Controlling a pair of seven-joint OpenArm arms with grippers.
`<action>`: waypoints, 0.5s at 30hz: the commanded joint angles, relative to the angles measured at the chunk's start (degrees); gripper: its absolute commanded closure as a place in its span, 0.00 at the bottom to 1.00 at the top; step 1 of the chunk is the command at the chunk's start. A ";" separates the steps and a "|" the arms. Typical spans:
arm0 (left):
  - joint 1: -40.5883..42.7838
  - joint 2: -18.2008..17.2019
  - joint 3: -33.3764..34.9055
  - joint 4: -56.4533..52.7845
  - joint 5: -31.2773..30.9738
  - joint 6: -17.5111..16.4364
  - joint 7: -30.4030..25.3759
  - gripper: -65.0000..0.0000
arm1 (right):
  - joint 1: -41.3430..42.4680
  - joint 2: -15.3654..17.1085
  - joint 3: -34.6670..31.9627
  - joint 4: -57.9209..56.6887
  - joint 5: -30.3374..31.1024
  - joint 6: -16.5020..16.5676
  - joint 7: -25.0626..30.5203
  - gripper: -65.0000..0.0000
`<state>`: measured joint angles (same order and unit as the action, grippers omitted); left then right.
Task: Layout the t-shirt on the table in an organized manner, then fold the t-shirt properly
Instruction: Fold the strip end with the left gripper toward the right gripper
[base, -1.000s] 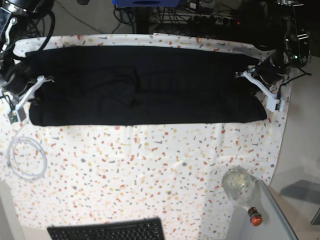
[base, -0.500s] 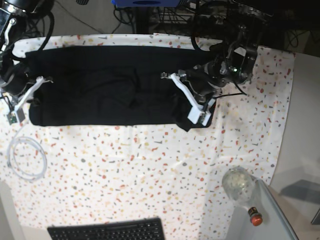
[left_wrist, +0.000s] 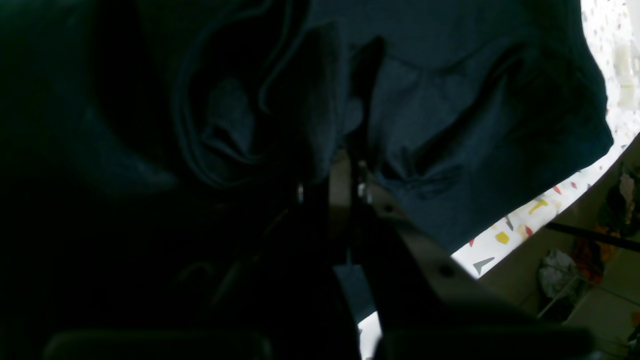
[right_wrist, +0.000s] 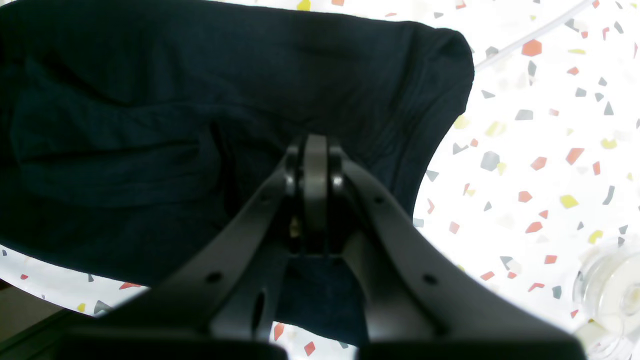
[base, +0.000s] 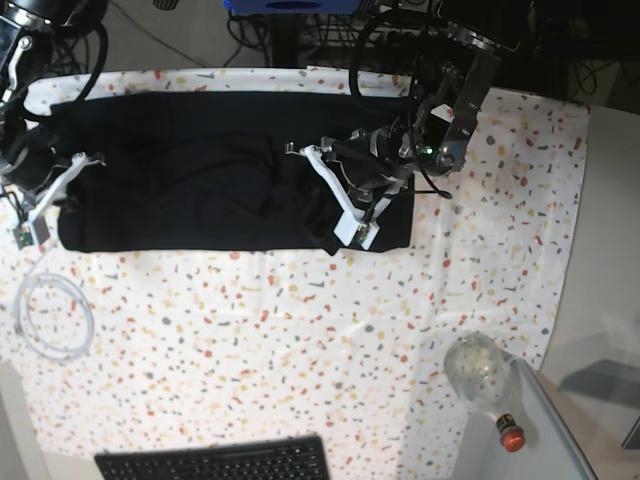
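Observation:
The black t-shirt (base: 180, 170) lies as a long folded band across the far part of the speckled table (base: 300, 330). My left gripper (base: 333, 193) is over the band's middle, shut on the shirt's right end, which is doubled back leftward over the rest. In the left wrist view the left gripper (left_wrist: 345, 170) pinches dark fabric (left_wrist: 475, 125). At the band's left end my right gripper (base: 62, 192) is shut, empty, above the cloth. The right wrist view shows the right gripper (right_wrist: 315, 155) closed on nothing above the t-shirt (right_wrist: 150, 100).
A coiled white cable (base: 55, 320) lies on the table near the left edge. A black keyboard (base: 215, 462) sits at the front edge. A clear bottle (base: 475, 370) with a red cap (base: 510, 435) lies at the front right, on the table's corner and the grey side surface.
My left gripper has carried the shirt's right end leftward from the table's right side to the middle, folding it over. The right arm has stayed still.

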<state>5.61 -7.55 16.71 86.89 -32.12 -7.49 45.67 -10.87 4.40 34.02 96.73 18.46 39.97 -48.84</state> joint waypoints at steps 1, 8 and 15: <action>-0.64 0.47 -0.05 1.33 -0.98 -0.47 -0.88 1.00 | 0.54 0.65 0.22 0.81 0.93 0.03 1.15 1.00; -0.64 0.47 3.29 1.50 -1.16 -0.47 -0.88 1.00 | 1.25 0.65 0.22 0.81 0.93 0.03 1.15 1.00; -0.73 0.65 3.11 1.42 -1.16 -0.47 -0.97 1.00 | 1.25 0.65 0.22 0.81 0.93 0.03 1.15 1.00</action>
<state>5.58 -7.16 19.92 87.15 -32.40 -7.49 45.67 -10.11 4.38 34.02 96.73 18.48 39.94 -48.84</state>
